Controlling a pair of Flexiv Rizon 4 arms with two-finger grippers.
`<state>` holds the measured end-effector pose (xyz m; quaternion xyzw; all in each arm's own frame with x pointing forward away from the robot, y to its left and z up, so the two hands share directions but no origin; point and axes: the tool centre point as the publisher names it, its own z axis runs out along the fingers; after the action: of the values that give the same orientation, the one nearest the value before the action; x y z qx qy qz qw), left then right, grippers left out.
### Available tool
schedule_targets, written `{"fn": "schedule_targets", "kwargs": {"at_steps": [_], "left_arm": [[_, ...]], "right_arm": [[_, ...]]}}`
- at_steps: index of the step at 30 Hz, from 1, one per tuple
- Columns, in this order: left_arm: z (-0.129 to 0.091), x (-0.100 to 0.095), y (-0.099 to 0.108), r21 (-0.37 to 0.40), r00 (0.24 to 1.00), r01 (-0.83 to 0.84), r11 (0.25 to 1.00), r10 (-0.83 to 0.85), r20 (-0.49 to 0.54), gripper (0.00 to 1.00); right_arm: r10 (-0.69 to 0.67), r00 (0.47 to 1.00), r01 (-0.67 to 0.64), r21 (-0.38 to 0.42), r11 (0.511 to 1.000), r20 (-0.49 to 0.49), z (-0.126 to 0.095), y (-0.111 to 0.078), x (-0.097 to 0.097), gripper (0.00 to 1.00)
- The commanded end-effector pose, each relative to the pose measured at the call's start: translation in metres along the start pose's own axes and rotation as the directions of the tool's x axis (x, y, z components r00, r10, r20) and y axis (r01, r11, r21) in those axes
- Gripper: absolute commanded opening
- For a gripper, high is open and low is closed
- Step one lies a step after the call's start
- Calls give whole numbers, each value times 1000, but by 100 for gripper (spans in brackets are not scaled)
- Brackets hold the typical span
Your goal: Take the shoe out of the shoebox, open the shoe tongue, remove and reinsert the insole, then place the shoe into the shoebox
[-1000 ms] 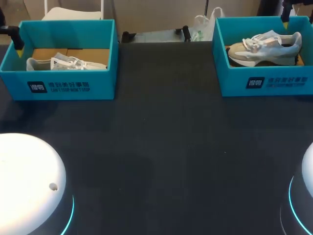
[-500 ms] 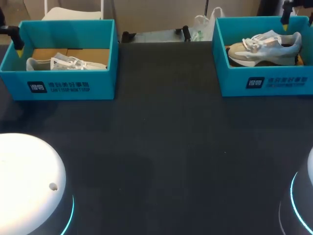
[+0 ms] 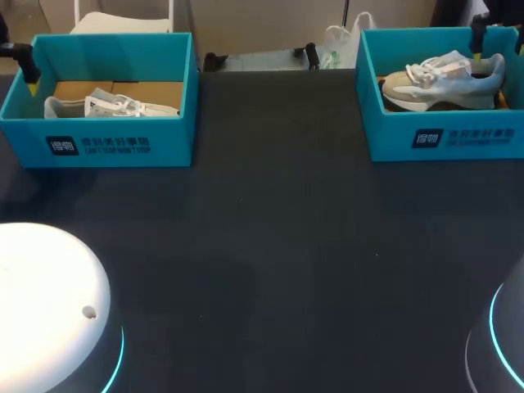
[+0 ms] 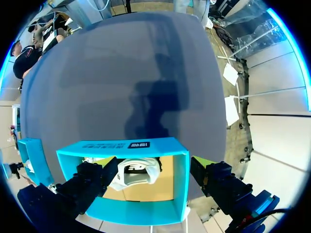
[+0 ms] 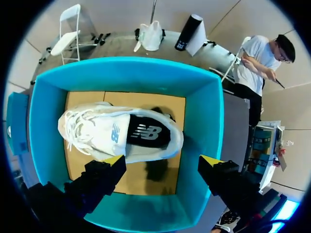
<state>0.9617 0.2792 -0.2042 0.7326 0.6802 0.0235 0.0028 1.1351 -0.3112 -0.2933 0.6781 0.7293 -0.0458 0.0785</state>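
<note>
Two teal shoeboxes stand at the table's far edge. The left box (image 3: 102,135) holds a white shoe (image 3: 110,105). The right box (image 3: 442,135) holds a grey and tan shoe (image 3: 442,75). My left gripper (image 4: 153,165) hovers open above the left box (image 4: 181,179), with the white shoe (image 4: 138,174) below its fingers; one yellow fingertip (image 3: 32,85) shows at that box's left wall. My right gripper (image 5: 163,162) hangs open over the right box (image 5: 126,73), above the heel of the shoe (image 5: 112,133), which sits on its sole. Its fingertip (image 3: 476,47) shows above the heel.
The dark table (image 3: 278,246) stretches between and in front of the boxes. The white arm bases (image 3: 49,303) sit at the near corners. Brown cardboard (image 5: 141,102) lines the box floors.
The right arm has shifted a little, and its fingertip sits slightly lower over the right box. The left arm and both shoes have not moved.
</note>
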Motion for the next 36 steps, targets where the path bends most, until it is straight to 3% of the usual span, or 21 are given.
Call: {"fn": "schedule_targets", "kwargs": {"at_steps": [1, 6, 7, 9, 13, 22, 30, 36], "left_arm": [[0, 0, -1, -2, 1000, -1, 1000, 1, -2, 100], [0, 0, -1, -2, 1000, -1, 1000, 1, -2, 100], [0, 0, -1, -2, 1000, -1, 1000, 1, -2, 100], [0, 0, -1, -2, 1000, -1, 1000, 1, -2, 100], [0, 0, -1, -2, 1000, -1, 1000, 1, -2, 100], [0, 0, -1, -2, 1000, -1, 1000, 1, -2, 100], [0, 0, -1, -2, 1000, -1, 1000, 1, -2, 100], [0, 0, -1, -2, 1000, -1, 1000, 1, -2, 100]], "right_arm": [[-5, 1000, 5, 32, 999, 7, 11, 12, 0, 100], [-12, 1000, 12, 46, 999, 6, 19, 16, -1, 100], [-11, 1000, 11, 48, 999, 5, 21, 16, -2, 86], [-11, 1000, 11, 54, 998, -1, 24, 17, -3, 73], [-18, 1000, 18, 72, 997, 0, 31, 19, -6, 80], [-15, 1000, 16, 97, 995, -9, 43, 19, -14, 84], [-13, 999, 17, 122, 992, -32, 56, 17, -12, 96], [5, 999, 2, 141, 990, -50, 65, 17, -12, 96]]}}
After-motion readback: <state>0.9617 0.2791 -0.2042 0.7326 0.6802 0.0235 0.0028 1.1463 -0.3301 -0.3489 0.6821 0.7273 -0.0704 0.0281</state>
